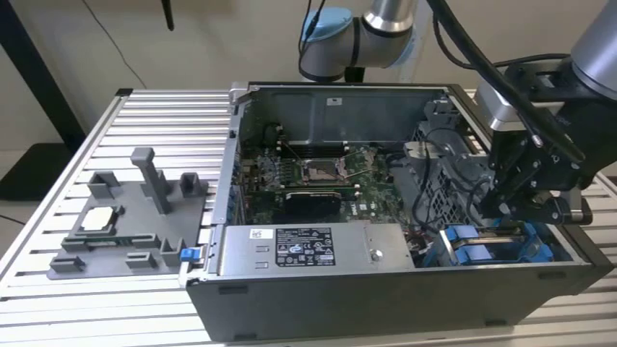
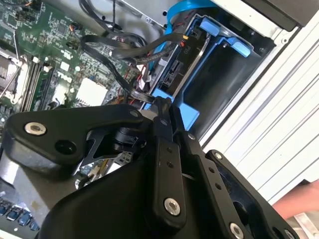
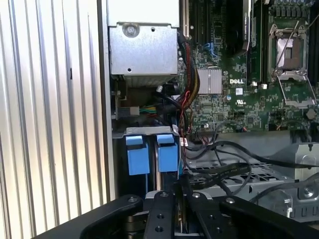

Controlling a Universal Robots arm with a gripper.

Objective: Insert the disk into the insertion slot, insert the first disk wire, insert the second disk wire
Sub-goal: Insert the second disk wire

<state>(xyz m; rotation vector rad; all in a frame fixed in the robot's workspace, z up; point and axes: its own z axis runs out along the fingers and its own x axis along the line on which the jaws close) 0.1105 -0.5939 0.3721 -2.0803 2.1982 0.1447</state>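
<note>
An open computer case (image 1: 405,289) lies on a slatted metal desk (image 1: 144,116). The black tool (image 1: 525,206) reaches down inside the case at its corner. Its two fingers (image 2: 164,129) are pressed nearly together, and whether they pinch the black disk wire (image 2: 112,67) at their tips cannot be told. Just beyond the fingertips the blue-framed disk (image 2: 187,67) sits in the insertion slot (image 3: 144,132), blue tabs (image 3: 149,154) showing. Black cables (image 3: 224,167) loop beside the tool, across the perforated grey bay wall (image 3: 259,174). Farther off is the green motherboard (image 1: 318,173). A grey plastic fixture (image 1: 126,217) rests on the desk, well apart from the tool.
</note>
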